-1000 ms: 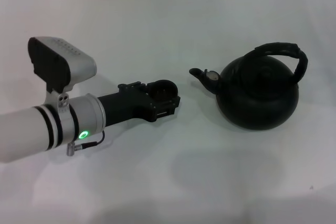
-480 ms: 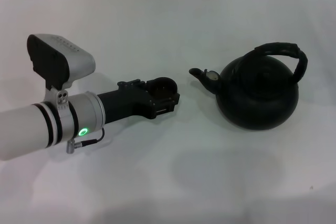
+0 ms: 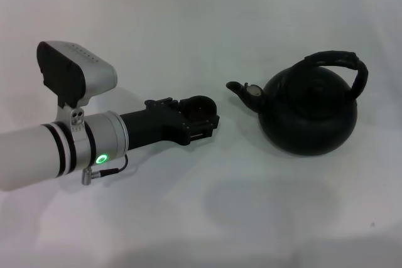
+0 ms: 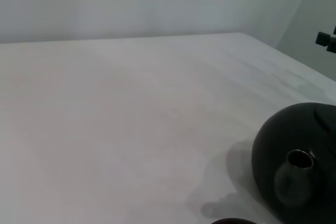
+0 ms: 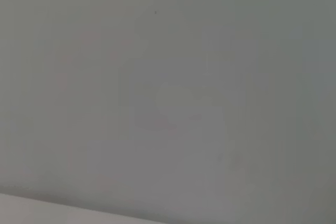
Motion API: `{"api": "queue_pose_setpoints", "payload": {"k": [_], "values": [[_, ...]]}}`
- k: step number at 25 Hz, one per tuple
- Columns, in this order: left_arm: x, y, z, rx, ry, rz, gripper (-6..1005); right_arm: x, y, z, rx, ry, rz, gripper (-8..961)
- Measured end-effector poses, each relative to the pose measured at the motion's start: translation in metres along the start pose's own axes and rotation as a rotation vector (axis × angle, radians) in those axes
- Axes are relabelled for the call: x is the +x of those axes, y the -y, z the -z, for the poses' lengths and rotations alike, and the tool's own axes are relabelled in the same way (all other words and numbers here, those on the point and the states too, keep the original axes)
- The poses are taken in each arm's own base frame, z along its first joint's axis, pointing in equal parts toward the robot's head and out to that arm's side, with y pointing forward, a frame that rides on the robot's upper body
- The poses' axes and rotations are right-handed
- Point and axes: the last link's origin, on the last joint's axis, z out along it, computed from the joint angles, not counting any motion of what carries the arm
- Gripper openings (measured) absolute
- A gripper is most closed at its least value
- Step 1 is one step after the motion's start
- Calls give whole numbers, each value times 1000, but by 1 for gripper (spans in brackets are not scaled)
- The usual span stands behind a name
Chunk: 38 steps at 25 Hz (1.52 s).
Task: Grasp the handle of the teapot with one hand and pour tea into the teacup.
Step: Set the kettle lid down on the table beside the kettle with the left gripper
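The matte-black teapot stands on the white table at the right, its spout pointing left. Its ribbed black handle arches over the top, with nothing touching it. My left gripper reaches in from the left and is shut on the small dark teacup, holding it upright just left of the spout. In the left wrist view the teapot with its spout fills the corner, and the teacup's rim peeks in at the edge. My right gripper is out of view.
The white table spreads all around the teapot and the cup. The left arm's white forearm lies across the left side of the table. The right wrist view shows a plain grey surface and a strip of white at the bottom left.
My left gripper, with the teacup in it, has shifted slightly right towards the teapot's spout. The teapot has not moved.
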Motion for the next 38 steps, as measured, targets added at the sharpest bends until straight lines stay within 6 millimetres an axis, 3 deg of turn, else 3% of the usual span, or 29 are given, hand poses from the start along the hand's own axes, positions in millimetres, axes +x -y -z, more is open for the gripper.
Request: {"api": "queue_pose_setpoints", "payload": {"k": [38], "values": [[1, 7, -10, -7, 47, 42, 747, -2, 1, -2, 7, 3, -3, 786]]}}
